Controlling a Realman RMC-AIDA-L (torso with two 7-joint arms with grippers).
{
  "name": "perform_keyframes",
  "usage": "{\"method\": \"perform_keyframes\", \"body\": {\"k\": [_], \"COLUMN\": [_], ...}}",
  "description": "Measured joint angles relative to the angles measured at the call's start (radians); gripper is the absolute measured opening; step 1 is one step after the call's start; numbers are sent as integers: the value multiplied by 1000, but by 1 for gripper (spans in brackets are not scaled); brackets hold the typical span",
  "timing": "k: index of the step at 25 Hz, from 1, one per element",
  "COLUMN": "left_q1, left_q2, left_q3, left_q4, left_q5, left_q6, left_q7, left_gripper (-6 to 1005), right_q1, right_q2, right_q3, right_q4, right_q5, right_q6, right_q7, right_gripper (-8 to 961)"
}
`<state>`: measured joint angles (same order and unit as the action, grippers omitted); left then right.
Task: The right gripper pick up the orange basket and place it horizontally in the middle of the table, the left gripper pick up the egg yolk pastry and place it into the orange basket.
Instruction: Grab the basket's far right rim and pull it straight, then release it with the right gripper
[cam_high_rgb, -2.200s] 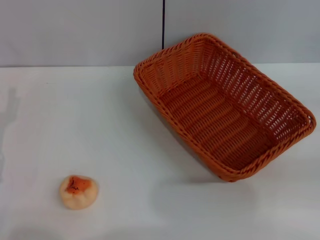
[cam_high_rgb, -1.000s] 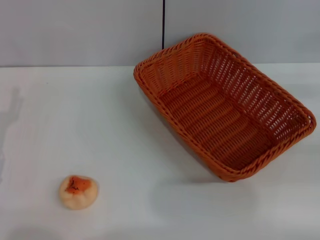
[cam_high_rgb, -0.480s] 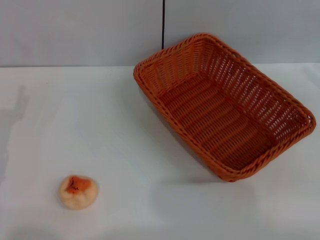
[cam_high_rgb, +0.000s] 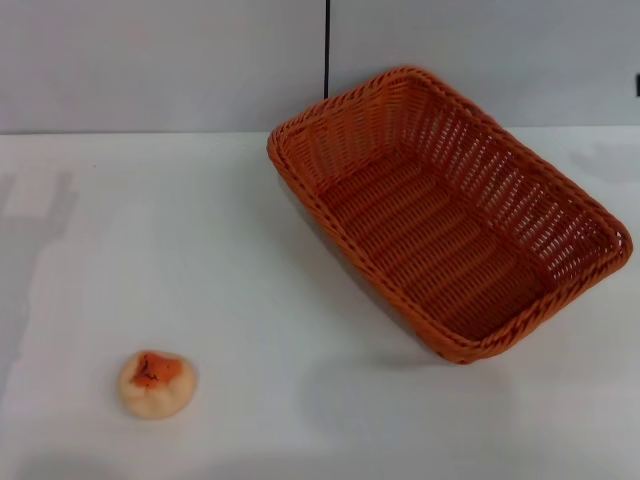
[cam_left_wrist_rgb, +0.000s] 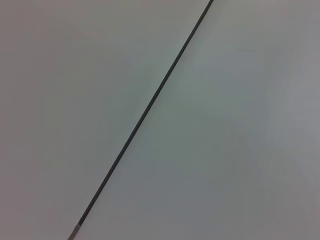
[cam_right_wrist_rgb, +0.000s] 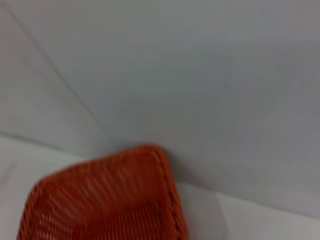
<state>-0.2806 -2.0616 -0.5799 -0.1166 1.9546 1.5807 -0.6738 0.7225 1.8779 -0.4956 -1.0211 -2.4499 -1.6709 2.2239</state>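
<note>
Wall of pale grey panels, split by a dark seam, rises behind the table. The orange basket sits skewed at the table's far right, empty, one corner near the wall. The egg yolk pastry lies alone near the front left edge, well apart. Neither gripper shows in any view, so their state cannot be told.

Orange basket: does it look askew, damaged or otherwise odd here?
Askew, not damaged: the orange basket sits diagonally at the table's far right, not horizontal in the middle. It is empty; the egg yolk pastry lies apart, near left.
</note>
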Motion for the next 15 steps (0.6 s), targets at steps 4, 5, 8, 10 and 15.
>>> {"method": "perform_keyframes", "body": {"k": [4,5,8,10,15], "left_q1": [9,12,15,15,17], "left_q2": [1,1,2,2,2], "left_q3": [0,0,0,3,12], "left_q4": [2,3,4,7,12], "left_q5": [10,16,19,21,23], "left_q6": [11,16,17,17,24], "left_q7": [-6,-7,-8,-9,-12], "left_gripper": [828,828,827,827,826], "right_q1": [43,50,67,74,81], "right_q2": [-5,-5,-3,-1,7], "right_q3": [-64,-79,-122,-145,-185], "right_q4": [56,70,114,142,191], "right_q5": [-44,-49,-55,-56,-58], "right_q6": [9,11,35,54,94], "right_q7": [14,16,22,22,25], "right_gripper": [370,369,365,362,356]}}
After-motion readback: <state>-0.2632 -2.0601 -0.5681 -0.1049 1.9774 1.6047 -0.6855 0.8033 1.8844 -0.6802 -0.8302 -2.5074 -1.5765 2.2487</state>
